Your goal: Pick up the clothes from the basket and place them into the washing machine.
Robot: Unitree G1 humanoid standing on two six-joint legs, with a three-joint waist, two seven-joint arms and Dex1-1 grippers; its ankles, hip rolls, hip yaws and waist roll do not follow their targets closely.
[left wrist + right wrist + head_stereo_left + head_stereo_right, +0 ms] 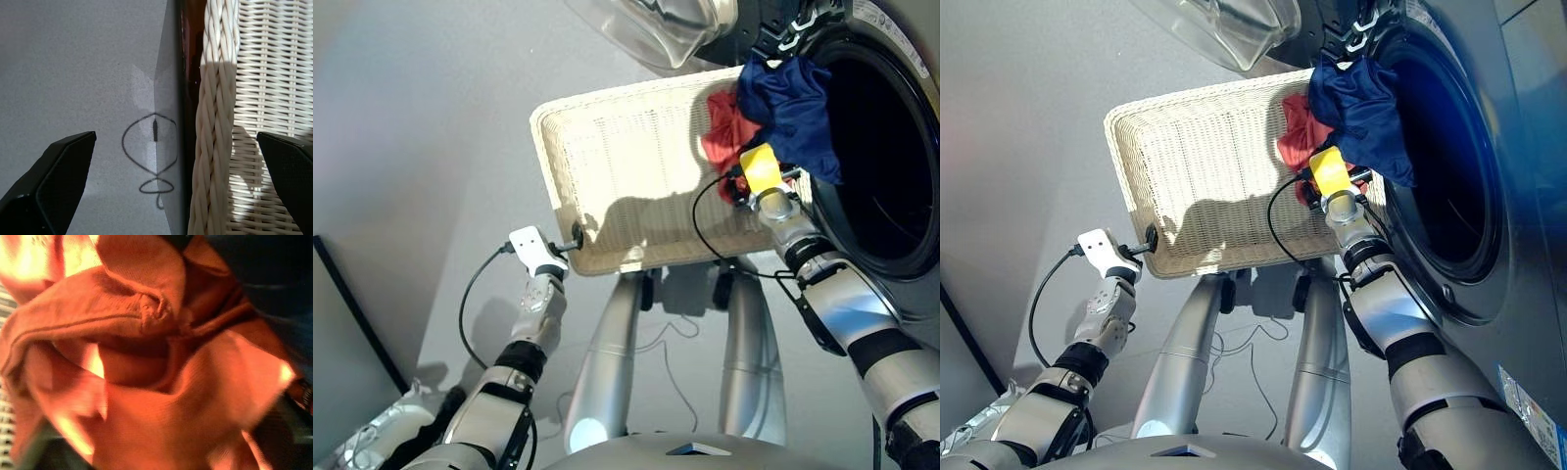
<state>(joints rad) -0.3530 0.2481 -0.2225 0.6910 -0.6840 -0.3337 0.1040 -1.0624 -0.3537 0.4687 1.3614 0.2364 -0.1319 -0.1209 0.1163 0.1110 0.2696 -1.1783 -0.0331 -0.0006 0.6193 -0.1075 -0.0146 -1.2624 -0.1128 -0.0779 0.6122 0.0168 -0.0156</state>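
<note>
The cream-white basket (617,166) stands beside the washing machine (901,245), whose round opening is dark and whose clear glass door (666,29) is swung open. A coral red garment (724,127) lies at the basket's end nearest the drum. A navy blue garment (798,103) hangs over the edge of the opening, touching the red one. My right gripper (736,186) is pushed into the coral red cloth (146,357), which fills the right wrist view. My left gripper (576,238) is open at the basket's near corner, and the woven rim (215,122) runs between its fingers with a gap on each side.
Grey floor (431,147) surrounds the basket on the left. A black cable (700,225) loops from my right wrist across the basket's near edge. Another cable (470,294) hangs from my left wrist.
</note>
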